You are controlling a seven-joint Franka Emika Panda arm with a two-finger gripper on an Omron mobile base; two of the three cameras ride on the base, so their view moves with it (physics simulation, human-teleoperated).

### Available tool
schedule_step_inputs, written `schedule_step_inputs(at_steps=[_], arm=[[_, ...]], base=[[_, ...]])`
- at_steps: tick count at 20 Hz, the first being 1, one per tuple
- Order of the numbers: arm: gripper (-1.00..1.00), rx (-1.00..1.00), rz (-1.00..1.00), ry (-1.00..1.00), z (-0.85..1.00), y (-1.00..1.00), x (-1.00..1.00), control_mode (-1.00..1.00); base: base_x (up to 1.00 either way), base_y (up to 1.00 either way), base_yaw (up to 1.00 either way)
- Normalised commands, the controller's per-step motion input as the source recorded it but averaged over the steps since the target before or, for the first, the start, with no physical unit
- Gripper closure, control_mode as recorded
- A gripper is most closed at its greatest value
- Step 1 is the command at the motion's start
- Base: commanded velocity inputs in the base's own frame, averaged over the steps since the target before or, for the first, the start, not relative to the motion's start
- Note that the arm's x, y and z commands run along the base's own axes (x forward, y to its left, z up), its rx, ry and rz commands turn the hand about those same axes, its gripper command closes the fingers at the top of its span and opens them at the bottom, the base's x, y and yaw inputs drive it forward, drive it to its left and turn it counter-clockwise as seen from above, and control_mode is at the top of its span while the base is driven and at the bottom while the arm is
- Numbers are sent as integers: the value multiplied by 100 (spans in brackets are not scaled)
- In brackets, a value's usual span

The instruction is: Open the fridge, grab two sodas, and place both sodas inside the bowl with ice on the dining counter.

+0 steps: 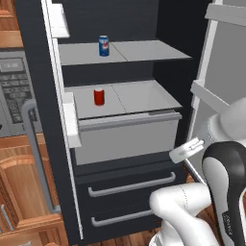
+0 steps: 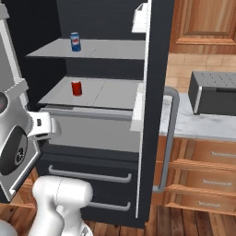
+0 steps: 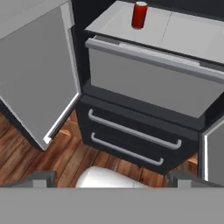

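Fridge (image 1: 120,158) fills frame centre in both base views, both doors swung wide, grey shelves exposed. Blue soda can (image 1: 104,46) stands upright on the upper shelf, upper centre of the left base view, long axis vertical, silver top up, logo facing the camera. Red soda can (image 1: 99,96) upright on the shelf below, left half of that shelf, also vertical. The two cans are well apart, one shelf between them.

Right base view has what the left lacks: a marbled tabletop (image 2: 203,126) at right with a dark grey appliance (image 2: 214,94) on it. Left base view instead shows a microwave panel (image 1: 12,91) at left edge.

Hand view looks down at the two lower drawers (image 3: 131,140), wood floor (image 3: 26,153) lower left, red can at top centre. Claw (image 3: 111,179) at bottom edge, fingers spread wide, holding nothing, well short of the fridge.
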Motion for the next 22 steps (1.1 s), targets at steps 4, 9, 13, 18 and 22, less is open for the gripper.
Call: schedule_step_inputs(at_steps=[4,9,13,18,22], arm=[[-100,0,0,0,0,0,0,100],[-100,0,0,0,0,0,0,100],[-100,0,0,0,0,0,0,100],[-100,0,0,0,0,0,0,100],[-100,0,0,0,0,0,0,100]], base=[[93,6,-7],[74,26,-2],[34,50,10],[46,36,18],[56,21,15]])
